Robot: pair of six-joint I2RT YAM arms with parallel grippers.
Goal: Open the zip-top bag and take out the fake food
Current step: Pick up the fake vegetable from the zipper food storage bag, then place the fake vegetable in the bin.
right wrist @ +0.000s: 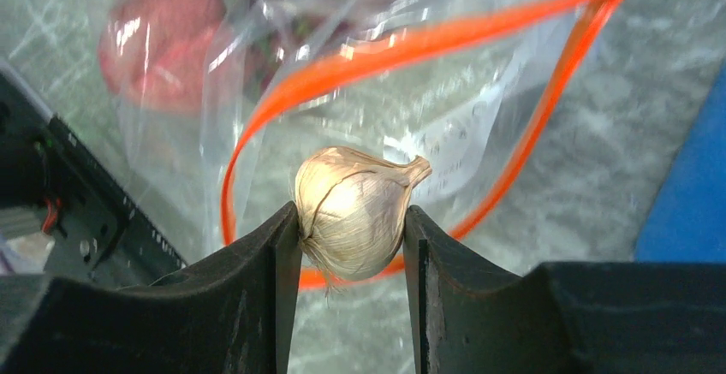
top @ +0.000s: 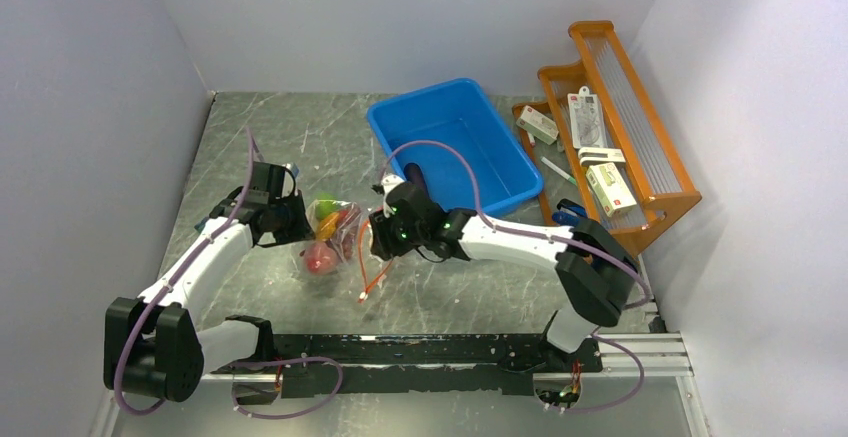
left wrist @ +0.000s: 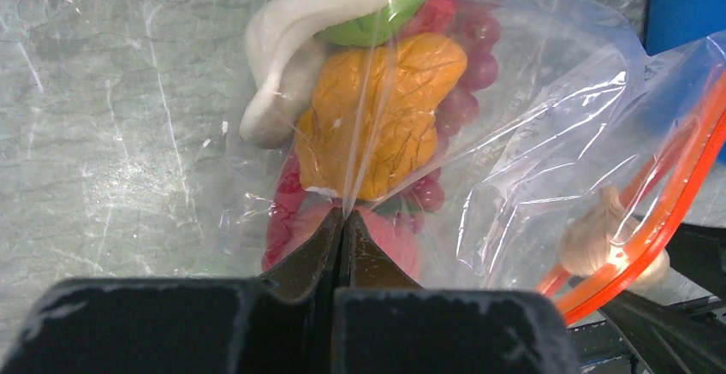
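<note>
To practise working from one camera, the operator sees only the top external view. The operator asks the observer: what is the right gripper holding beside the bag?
Observer: The right gripper is shut on a beige bulb, which is squeezed between both fingers.
Operator: Is the bag's mouth open?
Observer: Yes. In the right wrist view, the orange zip strip is parted into an open loop behind the bulb.
Operator: And what is the left gripper doing?
Observer: The left gripper is shut, pinching a fold of the clear plastic of the zip-top bag.
</note>
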